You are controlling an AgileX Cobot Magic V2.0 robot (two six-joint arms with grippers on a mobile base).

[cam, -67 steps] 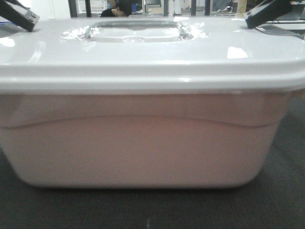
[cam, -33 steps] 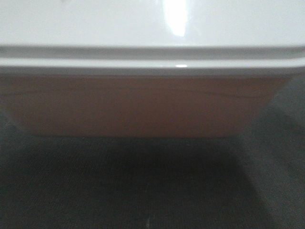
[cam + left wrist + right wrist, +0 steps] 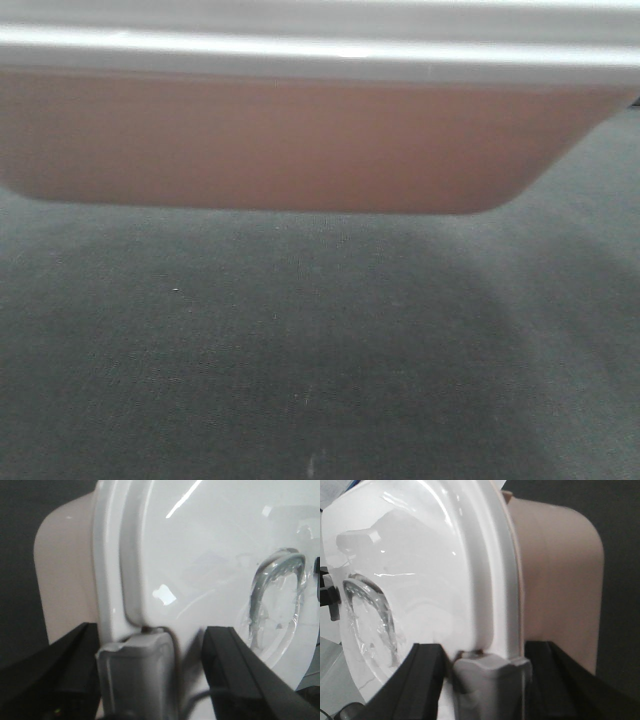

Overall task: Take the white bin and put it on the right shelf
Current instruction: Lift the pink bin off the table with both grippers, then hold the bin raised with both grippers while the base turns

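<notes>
Front view: the white bin (image 3: 300, 140), a large pinkish translucent plastic tote with a glossy white lid, fills the upper frame above a dark grey fabric surface (image 3: 320, 380).

Left wrist view: my left gripper (image 3: 150, 675) is clamped across the bin's lid rim.

Right wrist view: my right gripper (image 3: 487, 680) is clamped across the opposite rim.

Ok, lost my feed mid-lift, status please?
Both clamped on lid rim: left tool, right tool. Load: white bin, hanging clear of dark surface. Shelf not in view.

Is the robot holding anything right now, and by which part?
Yes: the large pinkish-white plastic bin. The left gripper and right gripper clamp its white lid rim at grey latches.
</notes>
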